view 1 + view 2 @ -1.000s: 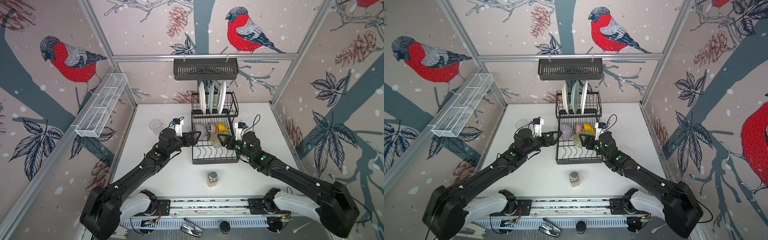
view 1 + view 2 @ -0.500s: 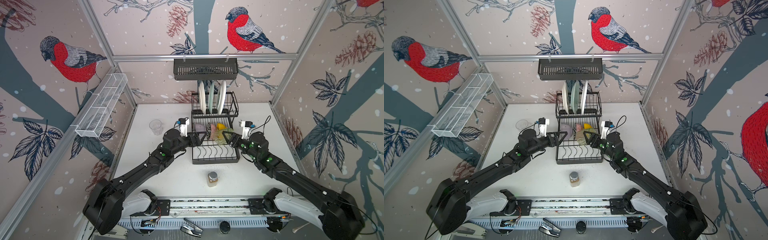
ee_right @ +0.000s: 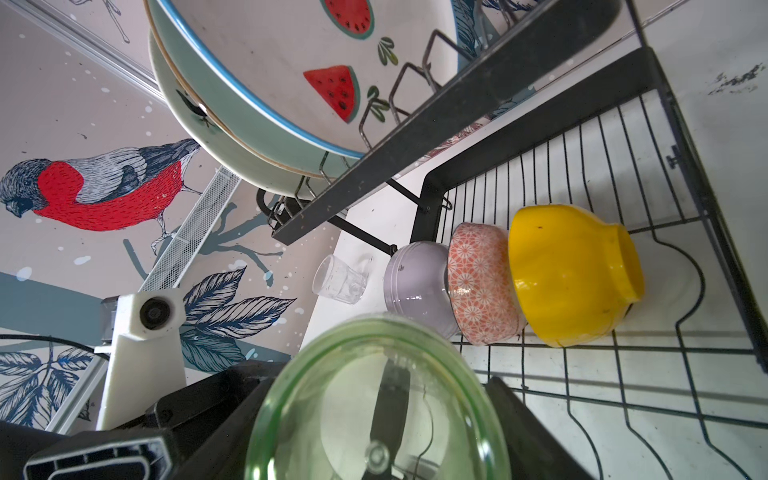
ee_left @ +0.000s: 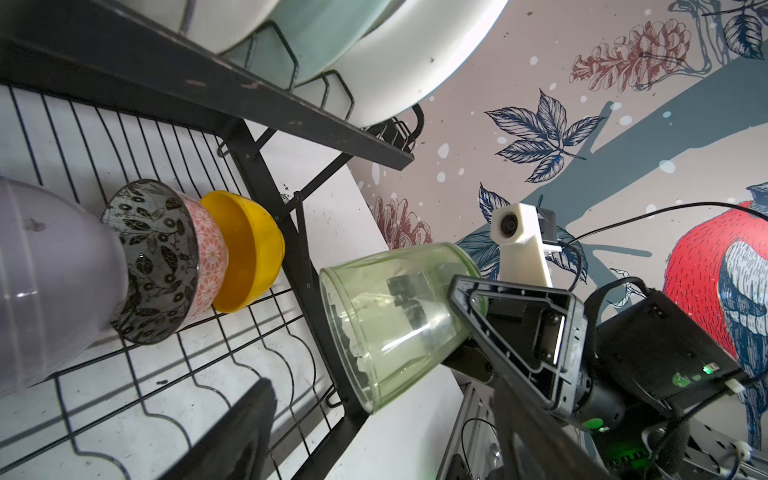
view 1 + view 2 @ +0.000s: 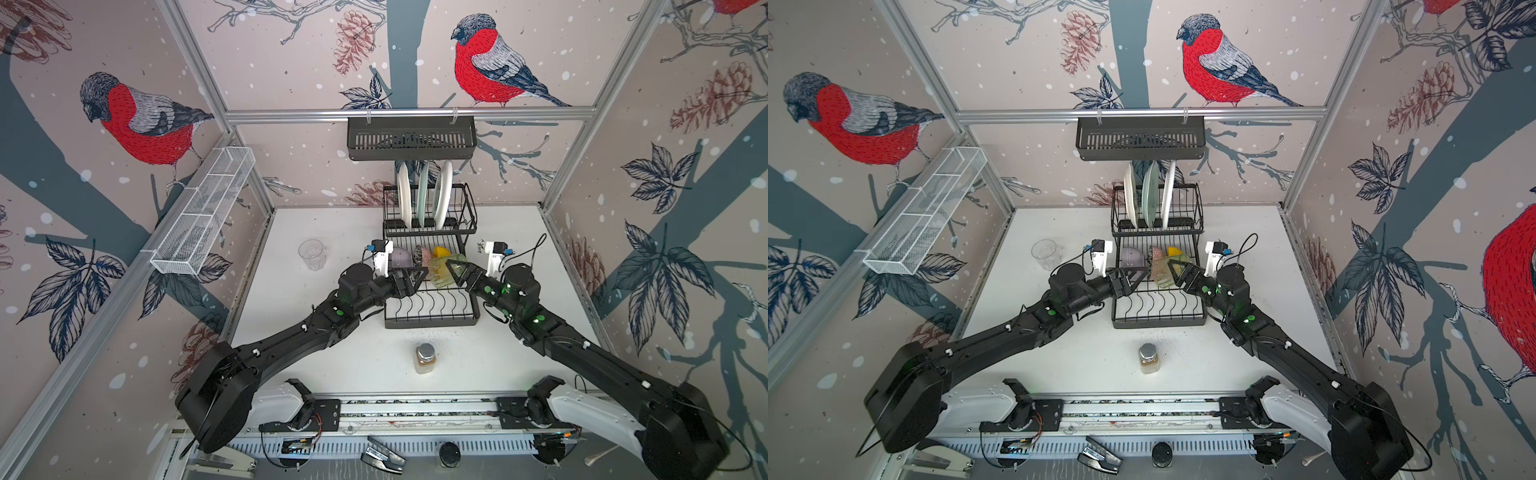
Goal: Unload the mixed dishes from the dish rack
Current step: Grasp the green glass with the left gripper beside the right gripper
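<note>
White bench (image 5: 332, 361) under bird-print walls (image 5: 291, 62), and in both top views the dish rack (image 5: 432, 322) sits at twelve o'clock. In its raised tier the pale green plate (image 5: 423, 195) stands upright between two white plates (image 5: 404, 195). Look, the right gripper (image 5: 453, 269) is clamped on the green tumbler (image 5: 438, 279), tipped on its side over the rack's three o'clock edge! At the nine o'clock edge the left gripper (image 5: 409, 276) hangs with jaws spread, empty. At ten o'clock the clear tumbler (image 5: 311, 253) stands on the bench, apart from the rack.

Left wrist view: lilac bowl (image 4: 50, 282), pink-patterned bowl (image 4: 166, 266) and yellow bowl (image 4: 245, 253) lean in a touching row on the lower wires.

Right wrist view: the watermelon plate (image 3: 291, 62) sits slotted in the raised tier.
</note>
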`<state>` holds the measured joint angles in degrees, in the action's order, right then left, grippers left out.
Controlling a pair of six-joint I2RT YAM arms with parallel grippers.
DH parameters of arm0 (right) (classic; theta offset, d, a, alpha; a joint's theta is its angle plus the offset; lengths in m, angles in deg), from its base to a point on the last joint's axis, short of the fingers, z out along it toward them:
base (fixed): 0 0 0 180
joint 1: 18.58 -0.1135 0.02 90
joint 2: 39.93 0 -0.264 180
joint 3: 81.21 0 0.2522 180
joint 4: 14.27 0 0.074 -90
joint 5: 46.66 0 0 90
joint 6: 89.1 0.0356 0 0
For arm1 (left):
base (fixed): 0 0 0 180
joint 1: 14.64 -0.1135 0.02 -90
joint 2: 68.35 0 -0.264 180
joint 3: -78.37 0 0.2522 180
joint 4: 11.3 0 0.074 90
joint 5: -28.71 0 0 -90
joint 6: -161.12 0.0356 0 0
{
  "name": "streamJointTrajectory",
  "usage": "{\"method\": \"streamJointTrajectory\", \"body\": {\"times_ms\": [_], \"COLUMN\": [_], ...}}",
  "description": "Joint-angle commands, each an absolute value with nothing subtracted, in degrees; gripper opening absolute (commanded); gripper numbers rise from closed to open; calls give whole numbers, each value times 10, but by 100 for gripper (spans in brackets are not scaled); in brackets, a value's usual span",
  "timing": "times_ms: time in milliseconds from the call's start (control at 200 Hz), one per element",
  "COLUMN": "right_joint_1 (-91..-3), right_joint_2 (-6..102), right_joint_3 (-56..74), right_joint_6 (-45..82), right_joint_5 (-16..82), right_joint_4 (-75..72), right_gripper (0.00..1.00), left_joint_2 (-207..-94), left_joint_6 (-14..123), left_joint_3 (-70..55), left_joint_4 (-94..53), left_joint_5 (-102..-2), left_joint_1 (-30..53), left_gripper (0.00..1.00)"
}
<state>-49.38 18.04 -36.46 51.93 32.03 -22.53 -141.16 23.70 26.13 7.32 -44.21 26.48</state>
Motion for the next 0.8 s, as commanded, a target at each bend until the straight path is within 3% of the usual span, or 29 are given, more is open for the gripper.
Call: {"method": "streamJointTrajectory", "body": {"times_ms": [0,795], "right_joint_1": [-493,-469], "right_joint_2": [172,209], "right_joint_3": [-366,-367], "right_joint_6": [533,591], "right_joint_5": [311,235], "right_joint_4": [-276,-358], "right_gripper": [62,62], "left_joint_2": [-1426,-1538], "left_joint_6": [212,132], "left_joint_3": [257,217], "left_joint_4": [150,309], "left_joint_5": [-419,-363], "left_joint_1": [271,288], "left_gripper": [80,55]}}
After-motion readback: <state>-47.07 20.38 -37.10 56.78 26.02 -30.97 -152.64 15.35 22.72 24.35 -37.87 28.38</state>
